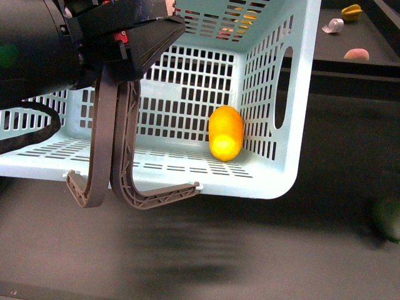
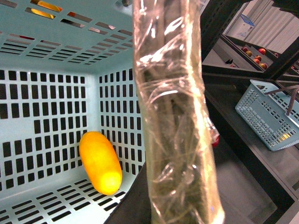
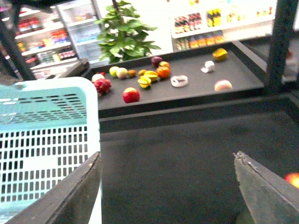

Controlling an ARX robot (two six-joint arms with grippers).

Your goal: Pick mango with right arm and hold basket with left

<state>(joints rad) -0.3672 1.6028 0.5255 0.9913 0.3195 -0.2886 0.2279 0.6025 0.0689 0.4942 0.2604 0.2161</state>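
The light blue slotted basket (image 1: 275, 175) is tipped with its opening toward the front camera. The yellow-orange mango (image 1: 225, 132) lies inside it against the right wall, and the left wrist view shows the mango (image 2: 100, 162) in the same corner. My left gripper (image 1: 125, 56) is shut on the basket's two grey-brown handles (image 1: 119, 144), which are swung together. A tall plastic-wrapped dark object fills the middle of the left wrist view. My right gripper (image 3: 168, 186) is open over the dark tabletop, just right of the basket's corner (image 3: 46, 140), with nothing between its fingers.
A raised dark tray (image 3: 187, 88) at the back holds several fruits, among them a yellow star fruit (image 1: 352, 11) and a pinkish fruit (image 1: 356, 54). A blurred dark green shape (image 1: 387, 219) sits at the right edge. A second blue basket (image 2: 268, 119) stands on a side shelf.
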